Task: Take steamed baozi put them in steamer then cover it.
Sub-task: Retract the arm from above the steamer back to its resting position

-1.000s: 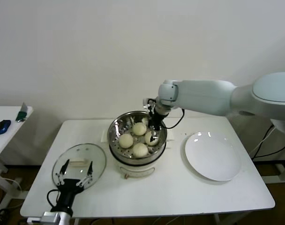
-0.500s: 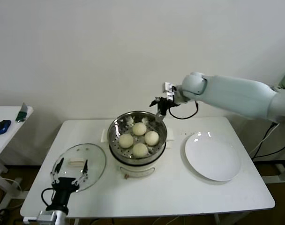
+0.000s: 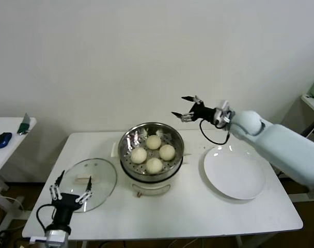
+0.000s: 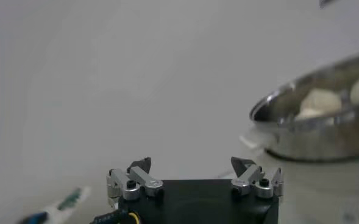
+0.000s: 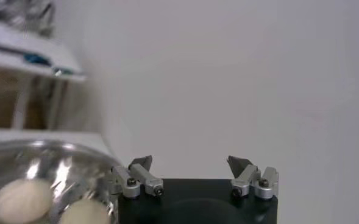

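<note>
All four steamed baozi (image 3: 153, 152) sit in the steamer (image 3: 152, 153) on the perforated tray, close together mid-surface. Loading step looks done; covering not yet done. The cover (image 3: 88, 183) lies flat on the surface (image 3: 198, 212) to the left of the steamer, close beside it, white bar handle up.

Left hand (image 3: 70, 191) hovers over the near edge of the cover, fingers spread wide, holding nothing. Right hand (image 3: 190, 109) is up in the air, behind and to the right of the steamer, fingers apart, empty, clear of the pot. White plate (image 3: 234, 171) sits bare to the right of the steamer.

Next move, by my judgement: left hand grabs the cover's handle and carries it onto the steamer.

Risks:
- Handle is a low, thin bar; a hand coming down off-centre could pinch glass or slip off it.
- Glass cover is likely heavy and smooth; a shallow grip could let it tilt or drop mid-carry.
- Coming in too low could knock the steamer rim and shove the pot or jostle the baozi.
- Cover set down off-centre would rest on the rim crooked, not sealed.
- Right arm hangs near the steamer's far side; a wide sweep could clip it.
</note>
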You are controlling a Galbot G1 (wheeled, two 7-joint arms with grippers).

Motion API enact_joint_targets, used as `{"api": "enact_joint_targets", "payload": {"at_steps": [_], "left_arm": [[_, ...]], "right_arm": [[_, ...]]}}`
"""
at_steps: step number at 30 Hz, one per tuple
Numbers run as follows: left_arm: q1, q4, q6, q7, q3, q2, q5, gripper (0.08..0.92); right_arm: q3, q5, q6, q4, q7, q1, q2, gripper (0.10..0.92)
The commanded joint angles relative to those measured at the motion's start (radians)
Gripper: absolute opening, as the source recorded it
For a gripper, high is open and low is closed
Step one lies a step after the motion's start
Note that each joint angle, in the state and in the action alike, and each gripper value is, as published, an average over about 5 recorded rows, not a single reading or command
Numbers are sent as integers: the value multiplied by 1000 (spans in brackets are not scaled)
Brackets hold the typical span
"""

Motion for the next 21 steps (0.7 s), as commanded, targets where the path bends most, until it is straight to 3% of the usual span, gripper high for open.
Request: {"api": "enact_joint_targets", "payload": {"at_steps": [1, 9, 21], "left_arm": [[29, -4, 97, -1, -17, 1, 826, 823], [-18, 72, 145, -2, 42, 23, 1107, 823], [-186, 342, 70, -57, 66, 34, 1200, 823]], "right_arm": [[858, -58, 56, 176, 153, -779, -21, 823], [1173, -107, 19, 252, 128, -1097, 97, 823], [1304, -251, 3, 279, 102, -1320, 233, 823]]}}
